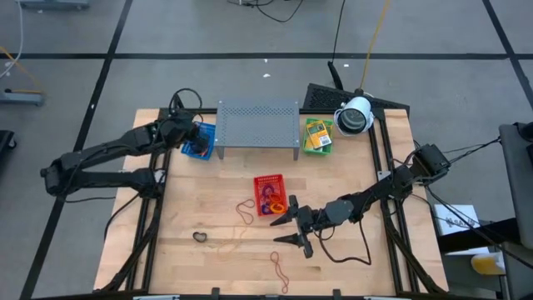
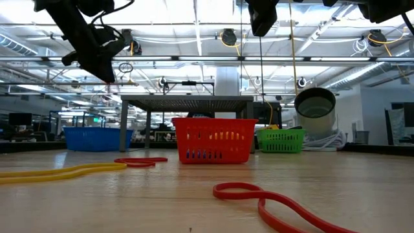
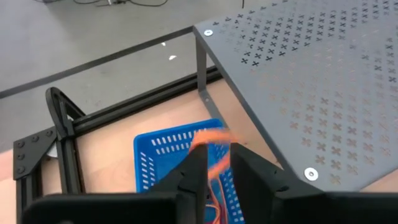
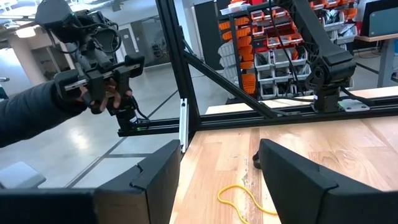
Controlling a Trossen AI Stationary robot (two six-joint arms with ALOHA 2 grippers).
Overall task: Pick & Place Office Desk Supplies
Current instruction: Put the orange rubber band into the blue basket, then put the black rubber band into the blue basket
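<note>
The left gripper point(image 1: 198, 138) hangs over the blue basket point(image 1: 201, 142) at the back left of the table point(image 1: 225, 250), just beside the grey perforated rack point(image 1: 258, 123); in its wrist view the fingers point(image 3: 194, 168) stand slightly apart with an orange rubber band point(image 3: 211, 149) blurred between and above them, over the basket's mesh; whether they grip it I cannot tell; more bands lie inside the blue basket, too small to count.

The red basket point(image 1: 268, 193) sits in the middle of the table in front of the rack, with a heap of coloured bands point(image 1: 271, 200) inside it; the green basket point(image 1: 317, 136) stands to the rack's right, holding flat yellow-and-green packets point(image 1: 316, 132).

The right gripper point(image 1: 291, 227) hangs well above the wood just right of the red basket, its jaws spread wide and empty; a yellow band point(image 4: 245, 200) lies on the boards ahead of it in its wrist view.

Loose on the table: a tan loop point(image 1: 246, 210) left of the red basket, a dark loop point(image 1: 200, 237) nearer the front left, a red-brown loop point(image 1: 279, 268) near the front edge.

Beyond the table edge a person's hand point(image 4: 102, 93) holds a black device.
</note>
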